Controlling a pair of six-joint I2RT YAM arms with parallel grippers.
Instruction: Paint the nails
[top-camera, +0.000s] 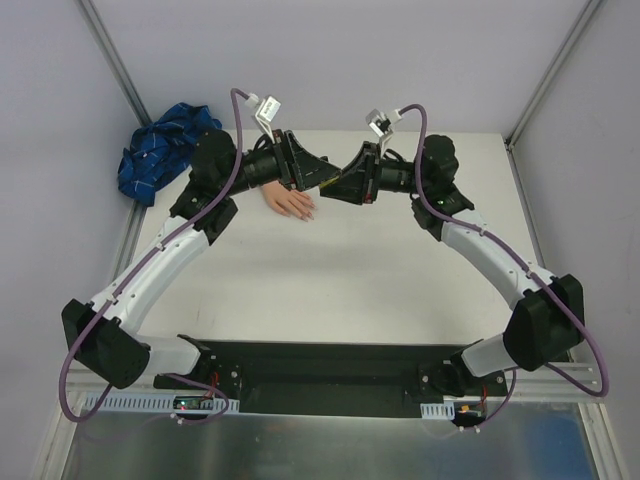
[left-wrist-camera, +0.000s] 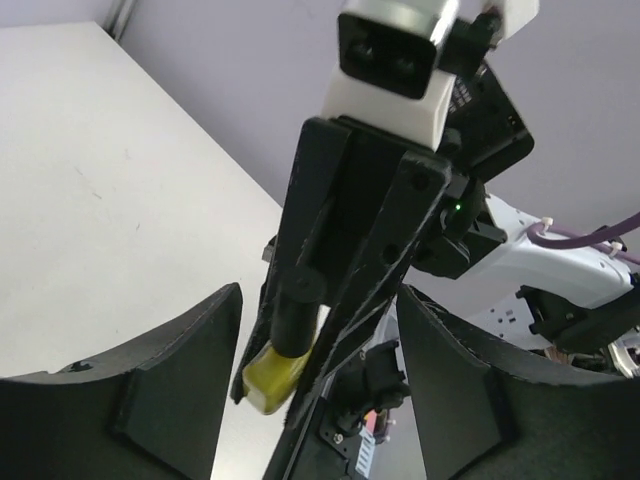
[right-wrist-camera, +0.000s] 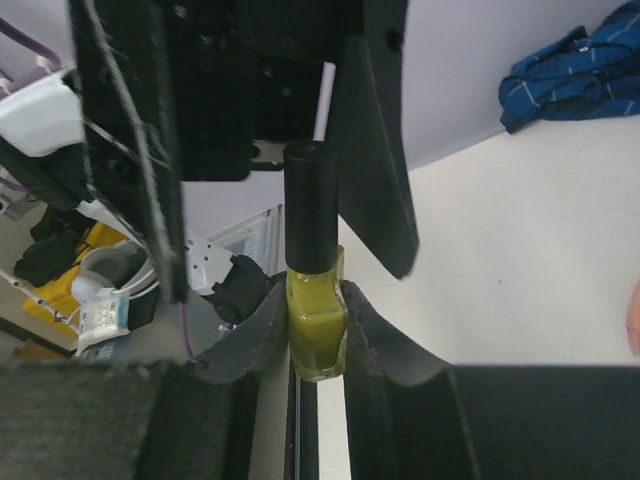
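A small bottle of yellow-green polish with a black cap is clamped by its glass body in my right gripper, held above the table's back middle. My left gripper is open, and its fingers straddle the black cap without closing on it. The bottle also shows in the left wrist view. In the top view the two grippers meet nose to nose, left and right, and hide the bottle. The flesh-coloured mannequin hand lies on the table just left of and below them, with its pinkish nails pointing right.
A crumpled blue plaid cloth lies at the back left corner, also in the right wrist view. The white table is walled by grey panels at back and sides. The arm bases sit on a black plate at the near edge.
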